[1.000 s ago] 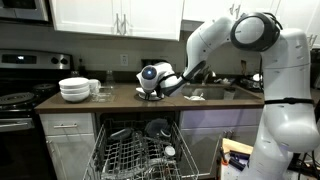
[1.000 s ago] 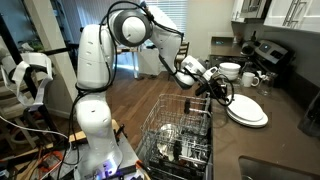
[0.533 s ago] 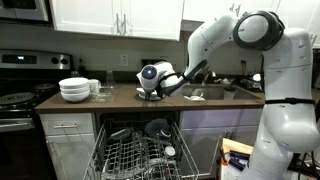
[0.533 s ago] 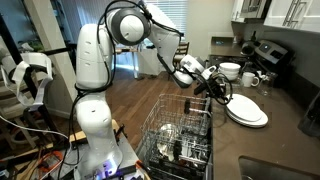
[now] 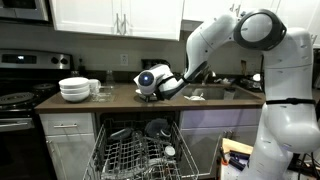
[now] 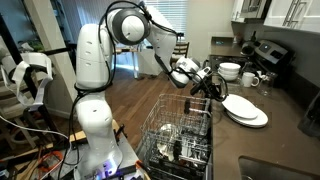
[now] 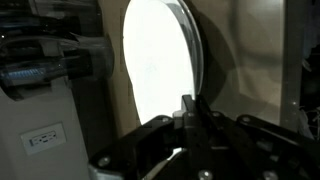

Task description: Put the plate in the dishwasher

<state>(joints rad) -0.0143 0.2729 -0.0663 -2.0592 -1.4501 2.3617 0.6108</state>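
The plate [image 6: 246, 109] is white and round and sits at the counter's edge in an exterior view, its near rim tipped up a little. In the wrist view the plate [image 7: 158, 60] fills the upper middle, its white face seen at a slant. My gripper [image 7: 190, 102] is shut on the plate's rim, with both dark fingers pressed together over the edge. The gripper [image 6: 216, 90] shows in both exterior views, low over the counter [image 5: 148, 84]. Below the counter the dishwasher stands open, its wire rack [image 5: 140, 156] pulled out; the same rack [image 6: 180, 128] lies just beside the plate.
A stack of white bowls [image 5: 74, 90] and mugs [image 5: 97, 87] stand on the counter near the black stove [image 5: 15, 100]. The rack holds some dark dishes [image 5: 157, 128]. A sink [image 5: 212, 93] lies behind the arm. A wall outlet [image 7: 42, 137] shows in the wrist view.
The gripper has shifted slightly toward the dishwasher side and tilted, and the plate's gripped edge has stayed at about the same height. The jaws stay shut.
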